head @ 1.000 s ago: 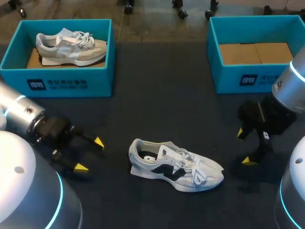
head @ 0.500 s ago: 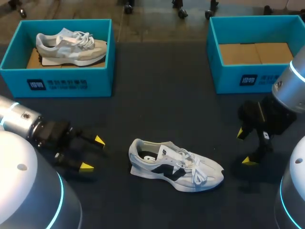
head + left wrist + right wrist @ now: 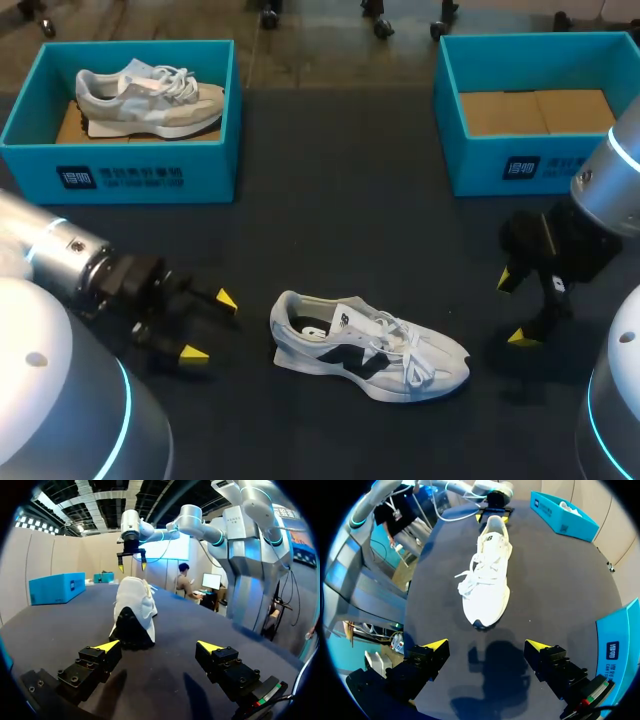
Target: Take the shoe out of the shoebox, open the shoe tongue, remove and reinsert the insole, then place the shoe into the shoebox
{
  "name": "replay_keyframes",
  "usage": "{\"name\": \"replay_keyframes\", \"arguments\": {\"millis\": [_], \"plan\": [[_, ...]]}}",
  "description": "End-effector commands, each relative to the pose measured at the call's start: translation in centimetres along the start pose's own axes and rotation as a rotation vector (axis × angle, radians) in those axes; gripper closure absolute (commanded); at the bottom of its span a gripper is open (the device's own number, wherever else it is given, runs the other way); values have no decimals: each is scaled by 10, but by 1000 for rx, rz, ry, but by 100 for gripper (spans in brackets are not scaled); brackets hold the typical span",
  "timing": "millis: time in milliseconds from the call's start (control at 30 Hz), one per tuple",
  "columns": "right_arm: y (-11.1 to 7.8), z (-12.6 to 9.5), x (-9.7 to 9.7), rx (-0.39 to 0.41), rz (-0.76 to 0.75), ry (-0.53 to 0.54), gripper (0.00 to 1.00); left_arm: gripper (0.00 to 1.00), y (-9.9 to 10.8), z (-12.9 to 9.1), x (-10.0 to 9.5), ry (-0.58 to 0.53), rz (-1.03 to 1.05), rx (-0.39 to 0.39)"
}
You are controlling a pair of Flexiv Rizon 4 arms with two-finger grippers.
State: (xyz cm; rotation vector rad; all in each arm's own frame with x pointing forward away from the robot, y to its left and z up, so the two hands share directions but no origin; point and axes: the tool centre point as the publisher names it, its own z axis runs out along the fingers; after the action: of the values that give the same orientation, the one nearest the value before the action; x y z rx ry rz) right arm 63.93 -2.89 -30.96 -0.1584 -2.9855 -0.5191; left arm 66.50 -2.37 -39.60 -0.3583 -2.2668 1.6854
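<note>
Upper left, the left shoebox [image 3: 150, 178] holds a beige shoe [image 3: 150, 95]. Lower left, my left gripper [image 3: 210, 326] is spread wide, holding nothing, near the heel of the white shoe [image 3: 370, 348]. That shoe stands on its sole at lower centre of the desk [image 3: 340, 200], well apart from both boxes. My right gripper [image 3: 513, 308] gapes, holding nothing, past the toe, below the right shoebox [image 3: 520, 168].

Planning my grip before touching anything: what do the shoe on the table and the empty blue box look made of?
The shoe: probably textile upper, matte white with a dark side panel, floppy cloth laces; thick pale sole looks like foam. The empty box: likely cardboard, matte blue walls, plain brown floor with a seam.
</note>
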Motion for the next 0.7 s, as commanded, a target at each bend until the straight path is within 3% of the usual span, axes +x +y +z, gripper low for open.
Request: {"name": "replay_keyframes", "arguments": {"millis": [33,233,467,700], "plan": [[0,0,1,3,1,-1,0,0,7,7,-8,7,1,32],[0,0,1,3,1,-1,0,0,10,14,-24,-76,-10,79],[0,0,1,3,1,-1,0,0,1,27,-34,-119,-31,61],[0,0,1,3,1,-1,0,0,-2,38,-28,-150,-32,69]]}}
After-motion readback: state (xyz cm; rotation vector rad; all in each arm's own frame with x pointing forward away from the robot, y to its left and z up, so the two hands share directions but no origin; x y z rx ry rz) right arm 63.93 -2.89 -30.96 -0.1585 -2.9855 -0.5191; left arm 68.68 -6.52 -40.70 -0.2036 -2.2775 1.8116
